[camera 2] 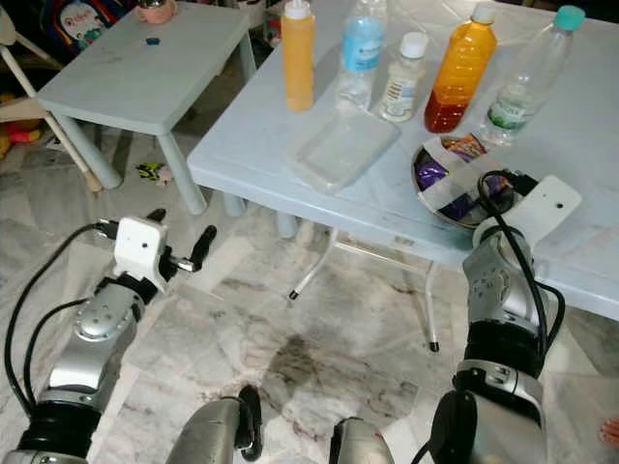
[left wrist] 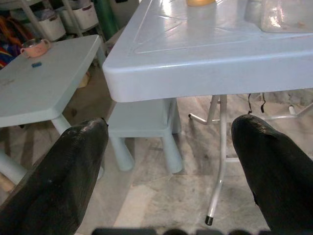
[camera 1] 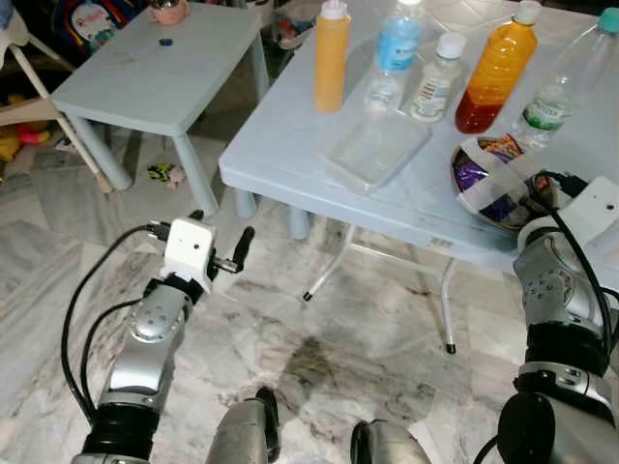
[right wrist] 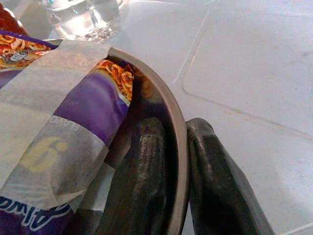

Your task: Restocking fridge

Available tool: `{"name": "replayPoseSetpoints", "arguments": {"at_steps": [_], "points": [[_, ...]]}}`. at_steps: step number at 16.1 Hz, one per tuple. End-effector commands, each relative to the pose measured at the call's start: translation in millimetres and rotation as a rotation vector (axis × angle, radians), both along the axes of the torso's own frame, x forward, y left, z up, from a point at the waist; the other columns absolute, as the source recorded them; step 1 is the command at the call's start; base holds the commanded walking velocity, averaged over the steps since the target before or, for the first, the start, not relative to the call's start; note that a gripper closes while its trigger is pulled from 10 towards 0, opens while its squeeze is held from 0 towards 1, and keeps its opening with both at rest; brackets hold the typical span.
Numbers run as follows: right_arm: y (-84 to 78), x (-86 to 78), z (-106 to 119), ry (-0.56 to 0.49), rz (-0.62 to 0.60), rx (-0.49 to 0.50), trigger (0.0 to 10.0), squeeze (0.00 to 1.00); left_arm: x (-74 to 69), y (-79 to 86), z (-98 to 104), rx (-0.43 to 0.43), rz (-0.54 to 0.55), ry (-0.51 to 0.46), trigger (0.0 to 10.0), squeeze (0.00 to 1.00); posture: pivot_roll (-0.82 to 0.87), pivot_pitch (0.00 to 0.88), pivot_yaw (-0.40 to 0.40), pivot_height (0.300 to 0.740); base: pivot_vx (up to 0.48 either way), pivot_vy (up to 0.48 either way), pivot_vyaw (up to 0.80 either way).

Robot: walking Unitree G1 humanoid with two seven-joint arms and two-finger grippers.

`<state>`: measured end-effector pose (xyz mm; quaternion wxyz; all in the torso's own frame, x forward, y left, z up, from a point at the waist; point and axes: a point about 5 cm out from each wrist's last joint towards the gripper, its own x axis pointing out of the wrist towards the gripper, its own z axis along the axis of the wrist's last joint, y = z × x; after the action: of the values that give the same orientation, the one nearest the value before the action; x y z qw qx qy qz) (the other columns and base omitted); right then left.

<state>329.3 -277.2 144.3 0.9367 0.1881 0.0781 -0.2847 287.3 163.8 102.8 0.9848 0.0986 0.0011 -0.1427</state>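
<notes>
On your far left a small pale table [camera 1: 145, 77] carries a pink cup [camera 1: 169, 10] and a tiny blue bit [camera 1: 165, 42], standing apart from the work. Your left gripper [camera 1: 221, 242] is held at about table height, short of the big table's corner, with its fingers [left wrist: 73, 171] spread wide and nothing between them. On the large white table [camera 1: 290, 145] stand, in a row, an opaque orange bottle [camera 1: 331, 58], a blue-labelled water bottle [camera 1: 392, 53], a small clear bottle [camera 1: 437, 77], an amber juice bottle [camera 1: 495, 72] and a green-capped water bottle [camera 1: 561, 87], with a flat clear plastic container [camera 1: 377, 150] lying in front of them. Near the table's front edge sits a metal bowl [right wrist: 171, 112] with purple snack packets [right wrist: 73, 112] taped in. Your right gripper [right wrist: 178, 181] is pinched on its rim, one finger inside, one outside.
</notes>
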Motion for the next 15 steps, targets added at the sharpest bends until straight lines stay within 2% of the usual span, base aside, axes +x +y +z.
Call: {"name": "replayPoseSetpoints", "arguments": {"at_steps": [1, 2, 3, 4, 5, 6, 8, 12, 13, 14, 15], "points": [[7.4, -1.9, -12.5, 0.033, 0.034, 0.049, 10.0, 0.00, -0.9, 4.9, -1.2, 0.017, 0.007, 0.005, 10.0, 0.00, 0.02, 0.176, 0.052, 0.740, 0.000, 0.000, 0.00], [8.7, -1.9, -11.5, 0.033, 0.039, 0.056, 10.0, 0.96, -1.7, 5.3, -1.8, 0.017, 0.013, 0.005, 10.0, 0.00, 0.01, 0.178, 0.047, 0.740, 0.000, 0.000, 0.00], [12.2, -0.8, -9.1, 0.032, 0.058, 0.056, 10.0, 1.00, -2.5, 5.3, -2.4, 0.014, 0.019, 0.005, 10.0, 0.00, 0.01, 0.182, 0.046, 0.740, 0.000, 0.000, 0.00], [14.6, 0.2, -7.6, 0.028, 0.077, 0.059, 10.0, 1.00, -3.0, 5.0, -2.6, 0.013, 0.021, 0.004, 10.0, 0.00, 0.01, 0.183, 0.044, 0.740, 0.000, 0.000, 0.00], [18.7, 1.5, -4.9, 0.025, 0.107, 0.064, 10.0, 0.91, -3.8, 4.1, -2.9, 0.012, 0.022, 0.004, 10.0, 0.00, 0.01, 0.184, 0.042, 0.740, 0.000, 0.000, 0.00], [20.1, 1.5, -2.5, 0.028, 0.116, 0.049, 10.0, 0.00, -4.5, 3.5, -3.5, 0.011, 0.022, 0.004, 10.0, 0.00, 0.01, 0.184, 0.040, 0.740, 0.000, 0.000, 0.00], [21.1, 0.5, -2.5, 0.031, 0.128, 0.005, 10.0, 0.00, -4.9, 3.5, -4.5, 0.009, 0.025, 0.004, 10.0, 0.00, 0.00, 0.182, 0.038, 0.740, 0.000, 0.000, 0.00], [18.4, -1.9, -15.8, 0.061, 0.115, 0.049, 10.0, 0.00, -3.5, 4.0, -3.5, 0.014, 0.026, -0.002, 10.0, 0.00, 0.01, 0.180, 0.041, 0.740, 0.000, 0.000, 0.00], [16.9, -2.0, -17.8, 0.064, 0.109, 0.062, 7.5, 0.00, -3.2, 4.3, -3.1, 0.016, 0.027, -0.004, 10.0, 0.00, 0.01, 0.179, 0.042, 0.740, 0.000, 0.000, 0.00], [15.2, -1.6, -20.1, 0.066, 0.102, 0.076, 0.0, 0.00, -2.8, 4.7, -2.8, 0.019, 0.027, -0.006, 10.0, 0.00, 0.01, 0.178, 0.043, 0.740, 0.000, 0.000, 0.00], [15.1, -1.3, -20.2, 0.066, 0.102, 0.075, 0.0, 0.00, -2.7, 4.7, -2.7, 0.020, 0.027, -0.007, 10.0, 0.00, 0.01, 0.178, 0.043, 0.740, 0.000, 0.000, 0.00]]}}
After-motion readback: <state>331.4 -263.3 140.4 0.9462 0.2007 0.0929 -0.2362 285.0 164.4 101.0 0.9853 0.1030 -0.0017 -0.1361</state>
